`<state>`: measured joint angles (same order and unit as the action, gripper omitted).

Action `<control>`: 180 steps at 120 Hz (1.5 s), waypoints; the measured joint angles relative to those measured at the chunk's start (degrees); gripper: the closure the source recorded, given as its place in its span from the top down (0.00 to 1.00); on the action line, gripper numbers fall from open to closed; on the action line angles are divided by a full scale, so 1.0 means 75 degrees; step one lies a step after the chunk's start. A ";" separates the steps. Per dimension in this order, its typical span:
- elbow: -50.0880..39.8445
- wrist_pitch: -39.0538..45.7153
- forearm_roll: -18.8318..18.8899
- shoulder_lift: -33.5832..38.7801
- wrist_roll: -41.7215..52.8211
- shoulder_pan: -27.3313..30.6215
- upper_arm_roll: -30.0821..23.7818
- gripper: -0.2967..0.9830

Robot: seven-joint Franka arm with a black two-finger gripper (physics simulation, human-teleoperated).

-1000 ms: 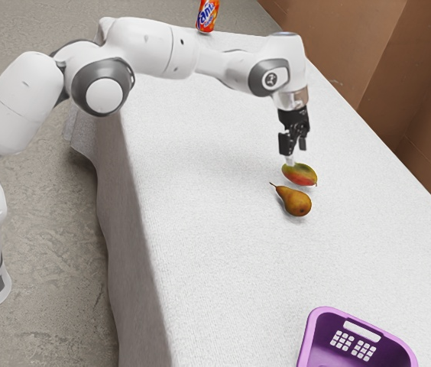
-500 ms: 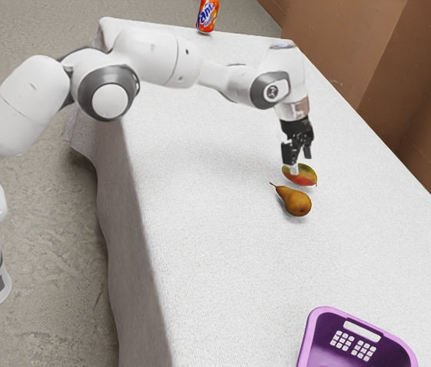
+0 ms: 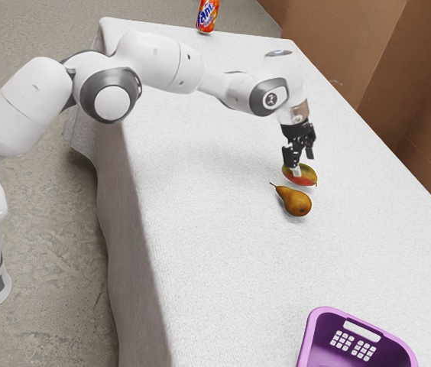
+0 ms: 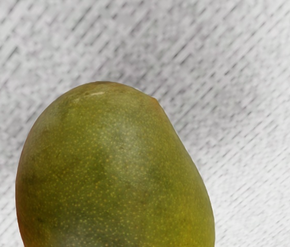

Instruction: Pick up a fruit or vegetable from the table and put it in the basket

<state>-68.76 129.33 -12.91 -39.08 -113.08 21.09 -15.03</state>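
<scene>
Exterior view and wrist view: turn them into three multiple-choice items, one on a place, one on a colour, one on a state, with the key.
1. Where is the can?
A) Beside the pear
B) On the floor
C) At the far end of the table

2. What colour is the basket?
A) Purple
B) White
C) Green

3. What state is the gripper in?
A) Shut on the can
B) Open, at the mango
C) Shut on the basket

1: C, it stands at the exterior view's top, by the table's edge.
2: A, its rim and walls are purple.
3: B, its fingers stand apart at the mango.
</scene>
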 joint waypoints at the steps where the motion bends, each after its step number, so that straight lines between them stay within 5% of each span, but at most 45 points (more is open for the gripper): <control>1: -0.0002 0.0003 -0.0001 0.0000 0.0004 -0.0001 0.0000 0.77; 47: -0.0068 0.0074 -0.0082 -0.0242 0.0152 0.0001 0.0001 0.76; 65: -0.0070 0.0077 -0.0126 -0.0223 0.0186 -0.0007 0.0001 0.59; 109: -0.0534 0.0037 -0.0399 0.0659 0.0273 -0.0517 0.0415 0.51; 117: -0.0911 0.0026 -0.0400 0.1311 0.0261 -0.1346 0.1050 0.51; 131: -0.1476 0.0006 -0.0380 0.2175 0.0111 -0.4175 0.2910 0.51; 164: -0.1331 0.0029 -0.0202 0.2260 -0.0434 -0.7950 0.4035 0.55; 180: -0.1072 0.0067 0.0041 0.2234 -0.0765 -0.8858 0.4269 0.55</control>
<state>-76.80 129.84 -12.61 -22.32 -118.81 -45.34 16.99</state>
